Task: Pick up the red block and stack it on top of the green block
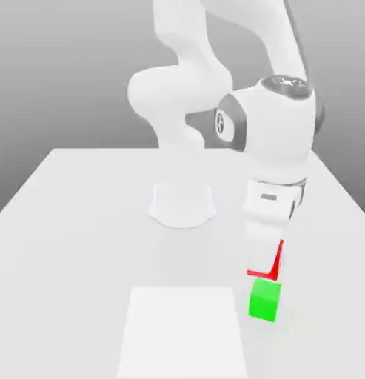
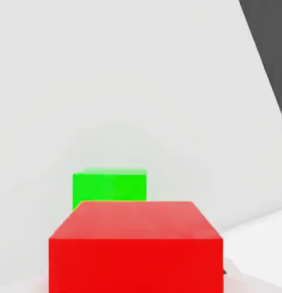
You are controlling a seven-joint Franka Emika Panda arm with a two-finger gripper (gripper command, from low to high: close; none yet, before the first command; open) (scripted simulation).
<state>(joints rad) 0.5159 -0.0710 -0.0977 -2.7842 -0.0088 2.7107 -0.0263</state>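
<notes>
The fingers [image 1: 262, 254] grip the red block [image 2: 136, 257] (green block [image 1: 264, 300] close by).

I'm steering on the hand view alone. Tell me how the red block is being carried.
Observer: From the exterior view, the pincer grips the red block; red shows past its pale finger along the bottom and one side.
Operator: Give me its place against the green one.
Observer: There it appears right above the green block; whether they touch, I can't tell.
Operator: Now place the green one.
Observer: On the table, just off the white square, towards the exterior view's right.
</notes>
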